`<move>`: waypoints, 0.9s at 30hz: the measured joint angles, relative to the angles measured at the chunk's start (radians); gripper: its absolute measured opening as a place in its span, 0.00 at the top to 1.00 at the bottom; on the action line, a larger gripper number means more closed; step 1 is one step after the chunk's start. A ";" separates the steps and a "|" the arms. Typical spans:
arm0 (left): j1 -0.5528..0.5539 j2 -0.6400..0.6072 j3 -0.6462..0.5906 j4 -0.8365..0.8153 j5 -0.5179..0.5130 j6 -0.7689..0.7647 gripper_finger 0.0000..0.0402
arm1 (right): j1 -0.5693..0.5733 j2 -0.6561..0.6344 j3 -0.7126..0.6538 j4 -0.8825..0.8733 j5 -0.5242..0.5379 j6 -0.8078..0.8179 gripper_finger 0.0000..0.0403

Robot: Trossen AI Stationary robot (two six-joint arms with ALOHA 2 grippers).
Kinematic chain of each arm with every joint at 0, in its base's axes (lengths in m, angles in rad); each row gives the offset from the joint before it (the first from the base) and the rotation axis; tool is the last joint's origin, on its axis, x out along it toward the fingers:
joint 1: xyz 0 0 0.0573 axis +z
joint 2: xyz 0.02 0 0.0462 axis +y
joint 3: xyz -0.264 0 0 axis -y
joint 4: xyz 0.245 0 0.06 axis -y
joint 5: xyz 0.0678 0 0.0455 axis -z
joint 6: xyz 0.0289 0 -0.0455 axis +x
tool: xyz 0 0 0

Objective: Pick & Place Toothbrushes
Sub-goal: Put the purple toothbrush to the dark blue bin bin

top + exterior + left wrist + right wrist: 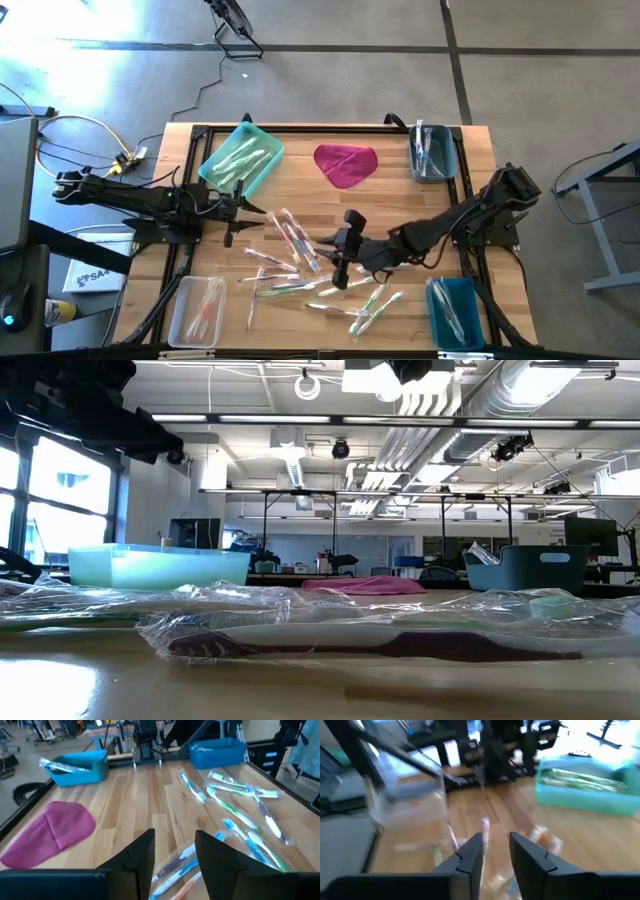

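Several wrapped toothbrushes lie flat and scattered on the middle of the wooden table, with pink, green, blue and white handles. One purple-handled toothbrush lies close to the low camera. My right gripper hangs above the pile, pointing toward the table's left. Its fingers stand a narrow gap apart with nothing between them. My left gripper hovers open at the pile's left edge, over a few wrapped brushes.
A teal bin with toothbrushes stands at the far left and a clear bin at the near left. Blue bins sit at the far right and the near right. A magenta cloth lies at the far middle.
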 joint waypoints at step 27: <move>0.000 0.042 0.000 -0.020 0.002 -0.032 0.66 | 0.049 0.289 0.355 -0.411 -0.265 0.323 0.99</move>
